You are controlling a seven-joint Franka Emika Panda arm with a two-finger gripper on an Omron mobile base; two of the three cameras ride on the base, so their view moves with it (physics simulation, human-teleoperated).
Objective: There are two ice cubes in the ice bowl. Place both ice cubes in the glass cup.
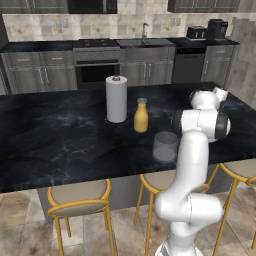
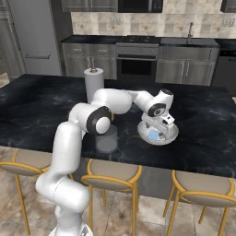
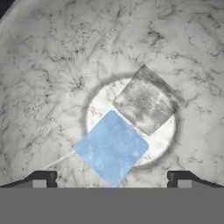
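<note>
ice bowl point(image 3: 39, 87): 2 ice cubes point(image 3: 112, 146) inside | glass cup point(image 1: 165, 146): empty | gripper point(image 3: 112, 177): jaws apart, over cubes

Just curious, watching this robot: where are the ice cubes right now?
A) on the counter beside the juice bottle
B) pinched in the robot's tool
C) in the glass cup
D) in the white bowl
D: both ice cubes lie in the ice bowl, under the open tool.

No readable text, no labels, no brand names, no numbers, no signs on anything in view
</note>
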